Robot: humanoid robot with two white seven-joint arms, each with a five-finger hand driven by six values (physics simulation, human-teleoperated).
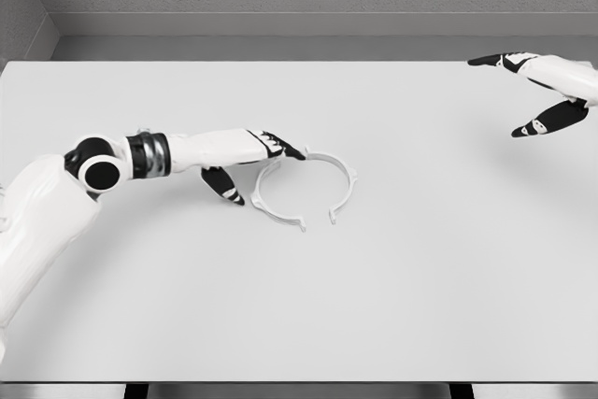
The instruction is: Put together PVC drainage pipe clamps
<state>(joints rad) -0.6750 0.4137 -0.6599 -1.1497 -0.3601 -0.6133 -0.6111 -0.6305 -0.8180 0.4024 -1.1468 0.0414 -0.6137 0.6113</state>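
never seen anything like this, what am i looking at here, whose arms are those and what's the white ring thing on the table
This is one picture from a computer simulation, seen from a camera on a humanoid robot's head, so you look down at the table as the robot does. The two white arms are its own. Each ends in a hand with five fingers, dark at the tips.

The left hand reaches in from the left and sits at the upper left edge of the ring, fingertips at or just above it. I cannot tell whether it actually touches, but it has not closed around it.

The right hand is at the far right, well away from the ring, fingers spread and holding nothing.

The ring is a thin white plastic pipe clamp lying flat, with a gap at its near side and small tabs on its rim.
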